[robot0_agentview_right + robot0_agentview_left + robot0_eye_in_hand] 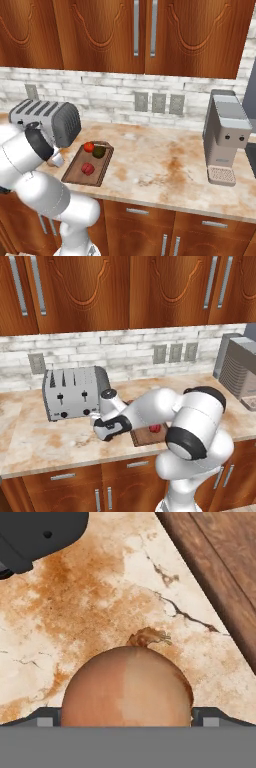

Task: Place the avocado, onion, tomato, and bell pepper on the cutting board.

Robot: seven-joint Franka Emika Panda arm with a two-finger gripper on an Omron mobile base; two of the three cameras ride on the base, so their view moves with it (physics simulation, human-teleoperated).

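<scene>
Marble worktop (45, 441) in left base view carries the toaster (75, 392) at far left and a coffee machine (239, 373) at far right. Arm reaches low, its hand just in front of the toaster and left of the board (148, 435). Board is mostly hidden behind the arm; a red fruit (155, 429) shows on it. Pincer state can't be told from here.

Right base view: board (75, 172) lies right of the toaster (47, 121), near the worktop's front edge. On it: tomato (89, 147) and avocado (99, 151) touching at the far end, a second red fruit (88, 168) nearer the front. Arm covers the spot left of the board. Coffee machine (226, 137) well apart at right.

Hand view: onion (127, 687) sits between the fingertips (216, 717), one on either side of it; pincer (127, 718) is clamped on the onion. Worktop (90, 607) below, board rim (215, 587) at upper right, so the onion is beside the board, not over it.
</scene>
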